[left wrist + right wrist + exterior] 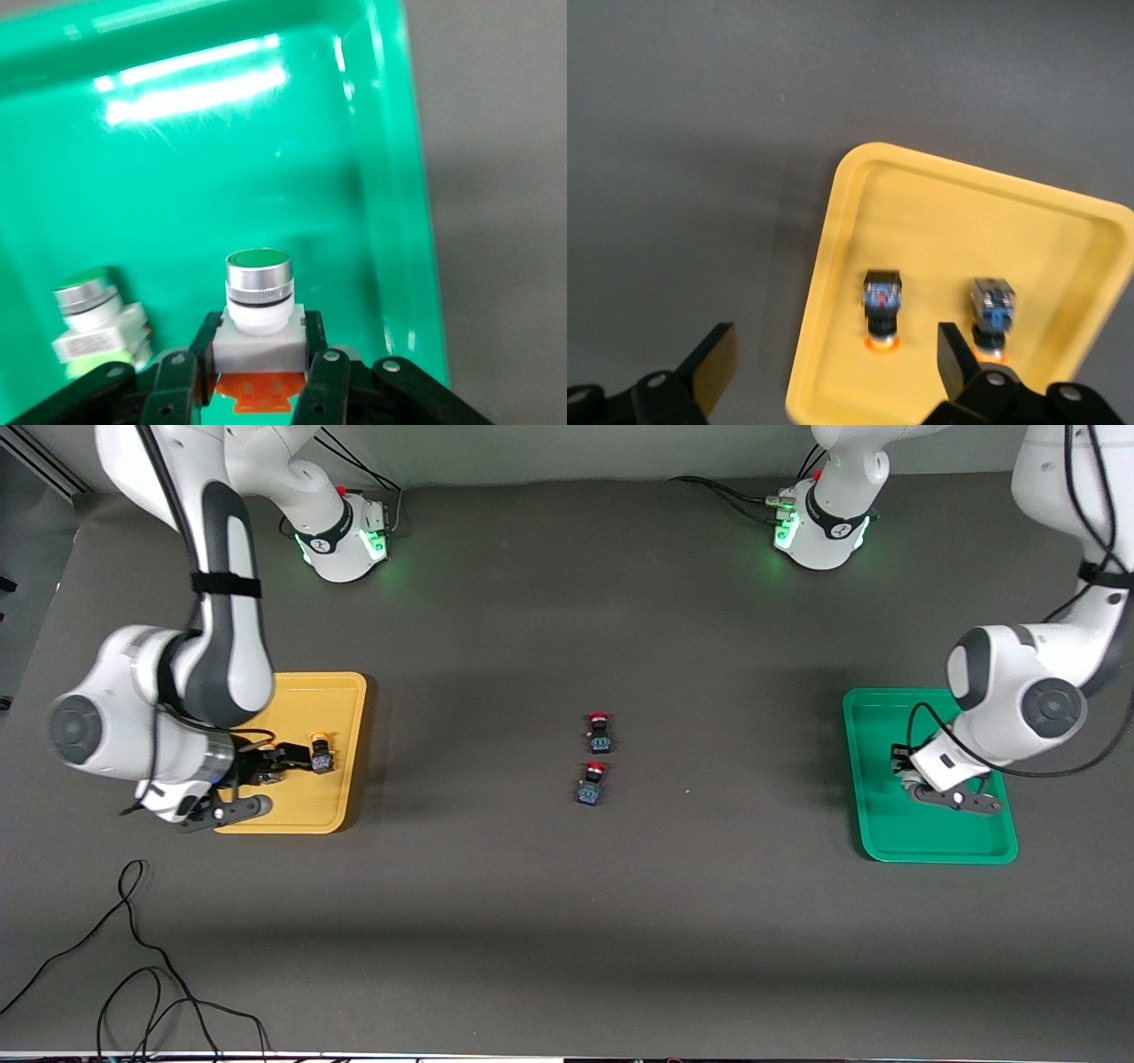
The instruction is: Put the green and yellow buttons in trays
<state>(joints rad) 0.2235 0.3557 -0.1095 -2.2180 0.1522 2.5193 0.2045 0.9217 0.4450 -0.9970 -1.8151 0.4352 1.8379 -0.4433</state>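
Left end effector (pixel 252 372) is clamped on a green-capped button (pixel 257 301), upright over the green tray (pixel 886 833) at frame right, beside another green button (pixel 89 314). Right end effector (pixel 833 363) hangs wide open and empty over the yellow tray (pixel 939 195), where both yellow buttons (pixel 882 305) lie, so lowering and releasing looks like all that's left for the held green button.

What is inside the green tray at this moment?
The bright green plastic tray holds two green-capped white buttons: one between the left gripper jaws, another beside it. The arm hides both from the front.

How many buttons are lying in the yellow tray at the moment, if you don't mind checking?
2. One yellow-capped button lies in the yellow tray and a second yellow-capped button lies beside it, both under the open right gripper. None seems hidden.
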